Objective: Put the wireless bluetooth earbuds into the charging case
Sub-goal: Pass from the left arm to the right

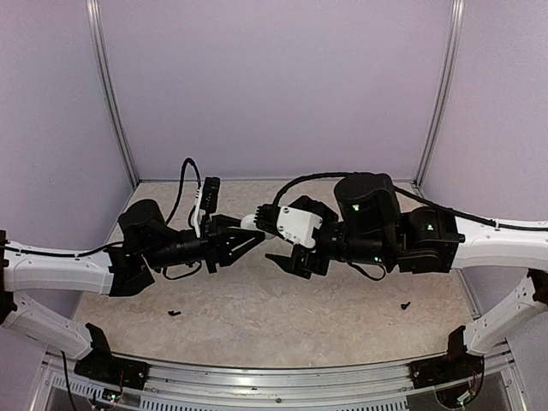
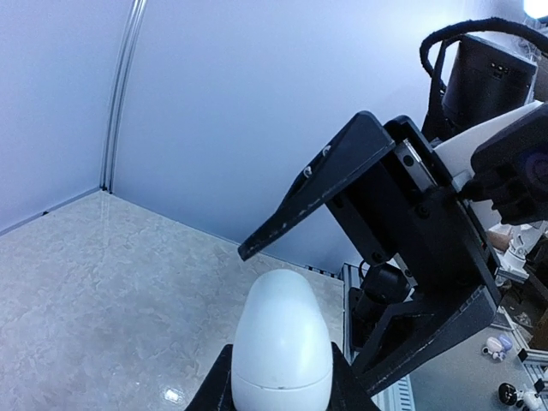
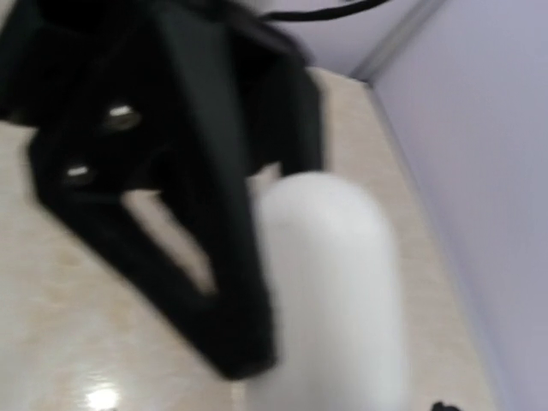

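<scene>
The charging case (image 2: 281, 342), a smooth white egg-shaped shell with its lid closed, sticks up from between my left gripper's (image 2: 281, 373) jaws. In the top view it is the small white piece (image 1: 253, 221) held above the table's middle, and my left gripper (image 1: 251, 229) is shut on it. My right gripper (image 1: 265, 237) faces it with its jaws spread wide. One black finger (image 2: 317, 184) reaches over the case's tip and the other (image 2: 428, 330) passes to its right. The right wrist view is blurred and shows the case (image 3: 330, 291) beside a left finger (image 3: 214, 257). The earbuds are out of view.
Two tiny black screw-like bits lie on the beige tabletop, one at front left (image 1: 175, 312) and one at front right (image 1: 405, 304). Lilac walls with metal posts (image 1: 116, 94) close the back and sides. A metal rail (image 1: 274, 377) runs along the near edge.
</scene>
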{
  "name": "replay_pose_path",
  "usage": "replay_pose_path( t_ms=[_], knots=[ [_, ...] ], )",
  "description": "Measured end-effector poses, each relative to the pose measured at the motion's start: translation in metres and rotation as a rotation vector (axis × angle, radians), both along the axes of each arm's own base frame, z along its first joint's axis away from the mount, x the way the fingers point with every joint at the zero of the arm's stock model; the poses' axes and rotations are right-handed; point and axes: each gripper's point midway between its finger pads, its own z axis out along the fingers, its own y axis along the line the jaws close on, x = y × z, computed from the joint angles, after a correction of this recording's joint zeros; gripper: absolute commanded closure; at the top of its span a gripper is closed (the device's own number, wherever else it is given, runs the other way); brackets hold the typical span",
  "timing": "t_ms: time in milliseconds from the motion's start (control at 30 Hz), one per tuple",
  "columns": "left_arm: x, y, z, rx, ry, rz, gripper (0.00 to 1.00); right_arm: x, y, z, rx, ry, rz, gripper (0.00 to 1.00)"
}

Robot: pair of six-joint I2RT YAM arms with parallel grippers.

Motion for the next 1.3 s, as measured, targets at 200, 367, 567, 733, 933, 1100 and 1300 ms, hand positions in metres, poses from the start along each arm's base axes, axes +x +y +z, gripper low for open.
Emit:
replay_pose_path(
  t_ms=[200,367,567,733,933,1100,1300],
  knots=[
    [0.004,-0.001,-0.004,-0.007,0.078,0.009,0.93,0.019,-0.001,0.007,-0.008,-0.106,-0.088,0.22],
    [0.006,-0.001,-0.005,-0.008,0.111,0.019,0.92,0.026,0.004,-0.006,-0.065,-0.15,-0.112,0.26],
    [0.008,-0.001,-0.007,-0.009,0.136,0.024,0.92,0.028,0.009,-0.018,-0.119,-0.188,-0.118,0.35],
    [0.011,-0.003,-0.012,0.002,0.155,0.032,0.93,0.033,0.013,-0.013,-0.122,-0.215,-0.128,0.46],
    [0.014,-0.003,-0.017,0.017,0.172,0.046,0.93,0.036,0.015,-0.015,-0.139,-0.234,-0.137,0.66],
    [0.018,-0.002,-0.019,0.025,0.183,0.064,0.93,0.038,0.015,-0.018,-0.147,-0.235,-0.148,0.72],
    [0.016,-0.002,-0.026,0.03,0.211,0.055,0.9,0.036,0.016,-0.025,-0.136,-0.178,-0.154,0.76]
  ],
)
